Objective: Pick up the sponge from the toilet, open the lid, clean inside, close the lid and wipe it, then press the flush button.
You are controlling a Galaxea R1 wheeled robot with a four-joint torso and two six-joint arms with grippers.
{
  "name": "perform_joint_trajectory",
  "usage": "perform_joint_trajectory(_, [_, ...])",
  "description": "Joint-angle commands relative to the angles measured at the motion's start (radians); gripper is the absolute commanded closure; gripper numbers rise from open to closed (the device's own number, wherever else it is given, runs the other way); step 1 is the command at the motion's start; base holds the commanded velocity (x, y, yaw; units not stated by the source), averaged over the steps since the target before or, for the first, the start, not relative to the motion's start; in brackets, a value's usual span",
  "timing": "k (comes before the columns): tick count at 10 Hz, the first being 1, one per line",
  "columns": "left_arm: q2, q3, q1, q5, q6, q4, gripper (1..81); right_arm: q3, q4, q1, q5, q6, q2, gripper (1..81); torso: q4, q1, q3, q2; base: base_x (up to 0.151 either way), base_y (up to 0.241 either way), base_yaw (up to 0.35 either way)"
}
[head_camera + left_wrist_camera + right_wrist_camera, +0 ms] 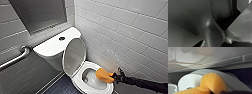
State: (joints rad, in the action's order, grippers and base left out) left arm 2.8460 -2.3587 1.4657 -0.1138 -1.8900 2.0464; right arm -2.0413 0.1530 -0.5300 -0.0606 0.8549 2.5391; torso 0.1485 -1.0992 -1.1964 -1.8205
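A: Where's the sponge (pixel 103 75)?
B: Over the open toilet (pixel 79 83) bowl, lid (pixel 74 56) up; right gripper (pixel 112 76) clamped on its end.
A: Handling?
B: Probably light, soft; it buckles where it's squeezed; better pinched mid-body, firmly.

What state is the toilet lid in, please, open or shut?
Open. The lid stands upright, leaning back toward the tank, leaving the bowl uncovered.

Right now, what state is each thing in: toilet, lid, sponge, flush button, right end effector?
toilet: bowl uncovered.
lid: raised, standing upright.
sponge: gripped and bent, over the bowl.
flush button: nothing touching it.
right end effector: shut on the sponge.
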Motion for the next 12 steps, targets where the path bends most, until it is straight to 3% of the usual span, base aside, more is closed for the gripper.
perform_joint_trajectory(1, [0.004, 0.015, 0.014, 0.007, 0.0, 0.032, 1.0, 0.119, 0.034, -0.029, -0.025, 0.032, -0.205, 81.1, 0.0, 0.0, 0.0, 0.0, 0.0, 0.0, 0.0])
perform_joint_trajectory(5, [0.006, 0.015, 0.012, 0.008, 0.0, 0.04, 1.0, 0.282, 0.02, -0.121, 0.008, 0.026, -0.342, 81.1, 0.0, 0.0, 0.0, 0.0, 0.0, 0.0, 0.0])
perform_joint_trajectory(9, [0.003, 0.015, 0.011, 0.008, -0.001, 0.058, 1.0, 0.296, -0.004, -0.314, 0.013, 0.013, -0.363, 81.1, 0.0, 0.0, 0.0, 0.0, 0.0, 0.0, 0.0])
perform_joint_trajectory(12, [-0.006, 0.015, 0.002, 0.008, -0.001, 0.057, 1.0, 0.244, -0.166, -0.503, 0.015, -0.08, -0.331, 81.1, 0.0, 0.0, 0.0, 0.0, 0.0, 0.0, 0.0])
